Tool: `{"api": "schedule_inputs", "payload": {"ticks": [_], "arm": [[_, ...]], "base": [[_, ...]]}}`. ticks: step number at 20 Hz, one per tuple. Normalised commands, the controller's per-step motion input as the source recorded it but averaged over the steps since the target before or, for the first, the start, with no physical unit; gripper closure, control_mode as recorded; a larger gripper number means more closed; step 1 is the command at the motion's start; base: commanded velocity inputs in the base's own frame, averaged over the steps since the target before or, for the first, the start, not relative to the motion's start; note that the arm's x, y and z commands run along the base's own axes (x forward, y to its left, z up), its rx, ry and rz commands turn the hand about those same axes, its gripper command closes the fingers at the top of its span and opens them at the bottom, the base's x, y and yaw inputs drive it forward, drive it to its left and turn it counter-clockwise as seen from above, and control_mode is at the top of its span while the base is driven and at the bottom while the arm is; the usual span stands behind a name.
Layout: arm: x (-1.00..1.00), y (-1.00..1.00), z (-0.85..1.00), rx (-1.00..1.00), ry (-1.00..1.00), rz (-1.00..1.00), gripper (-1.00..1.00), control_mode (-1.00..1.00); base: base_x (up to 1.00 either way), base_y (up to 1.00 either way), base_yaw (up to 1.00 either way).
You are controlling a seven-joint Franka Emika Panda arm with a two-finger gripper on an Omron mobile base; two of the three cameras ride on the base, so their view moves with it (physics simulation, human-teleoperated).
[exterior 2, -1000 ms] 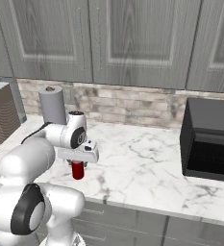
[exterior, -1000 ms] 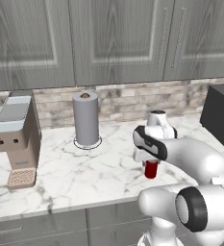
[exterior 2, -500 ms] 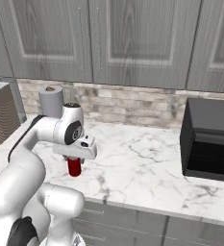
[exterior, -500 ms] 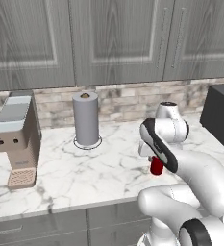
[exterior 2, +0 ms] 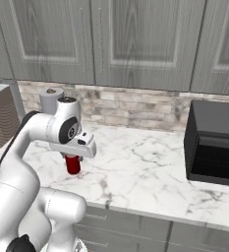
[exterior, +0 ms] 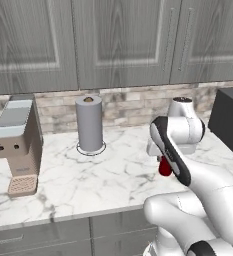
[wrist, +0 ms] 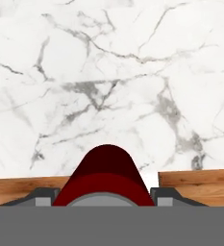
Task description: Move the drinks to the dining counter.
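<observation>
no readable label on the red can (exterior 2: 73,165), gripper (wrist: 105,199) clamped around it, arm bent over marble worktop (exterior 2: 150,162), paper-towel roll (exterior: 90,125) at 10 o'clock

Glossy white rounded arm (exterior: 208,185) with dark joints.

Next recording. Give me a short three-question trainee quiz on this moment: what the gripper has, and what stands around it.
1. True or false: the gripper is shut on the short red can.
2. What stands left of the tall grey paper-towel roll in the left base view?
A. black appliance
B. beige coffee machine
C. yellow bottle
3. What stone pattern does the worktop under the can show?

Key: 1 true; 2 B, the beige coffee machine; 3 white, grey-veined marble.
</observation>
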Motion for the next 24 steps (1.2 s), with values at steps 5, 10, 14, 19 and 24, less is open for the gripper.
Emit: {"api": "schedule_inputs", "payload": {"ticks": [5,10,14,19,24], "arm": [[0.0,0.0,0.47,0.0,0.0,-0.03,1.0,-1.0],[-0.02,0.0,0.35,0.0,0.0,-0.02,1.0,1.0],[0.0,0.0,0.0,0.0,0.0,0.0,1.0,1.0],[0.0,0.0,0.0,0.0,0.0,0.0,1.0,1.0],[0.0,0.0,0.0,0.0,0.0,0.0,1.0,1.0]], "base": [[0.0,0.0,0.0],[-0.05,0.0,-0.01],[-0.62,-0.28,-0.21],[-0.95,-0.48,-0.48],[-0.84,-0.19,-0.68]]}}
